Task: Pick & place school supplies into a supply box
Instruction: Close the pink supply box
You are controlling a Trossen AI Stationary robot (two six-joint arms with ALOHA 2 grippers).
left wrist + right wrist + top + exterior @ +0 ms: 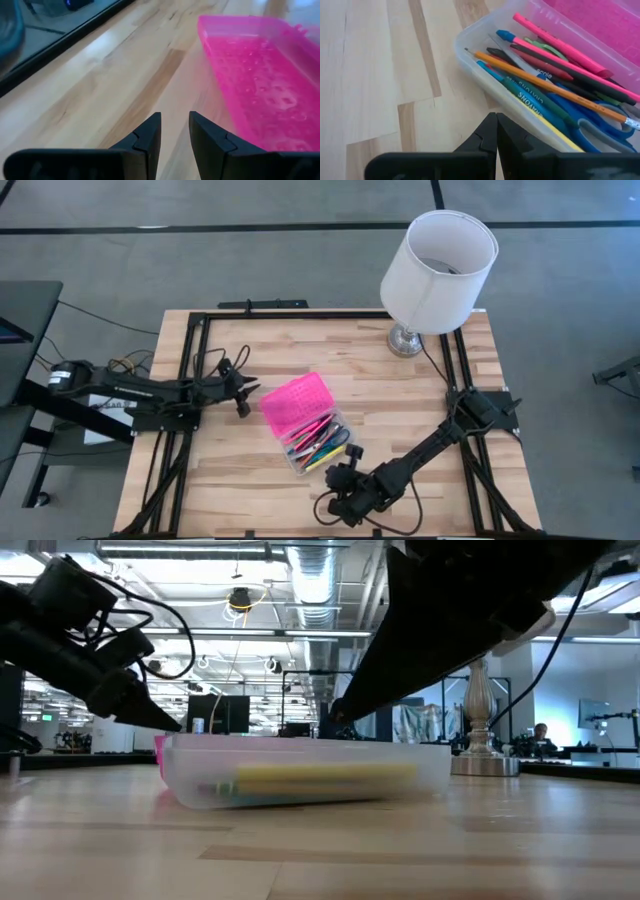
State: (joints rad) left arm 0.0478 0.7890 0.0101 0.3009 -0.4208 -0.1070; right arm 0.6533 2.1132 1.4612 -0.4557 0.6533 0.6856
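Both arms are dark, built of slim jointed links with black cables looped along them. The left arm [130, 392] carries a white label strip. Each gripper's fingers [149, 137] are matte black, wedge-shaped, tapering to points.

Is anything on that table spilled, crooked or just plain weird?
Nothing is spilled: the pens, pencils and scissors all lie inside the clear box base, whose pink lid is folded open. The box sits diagonally on the table. The one odd item is a white-shaded lamp in the corner.
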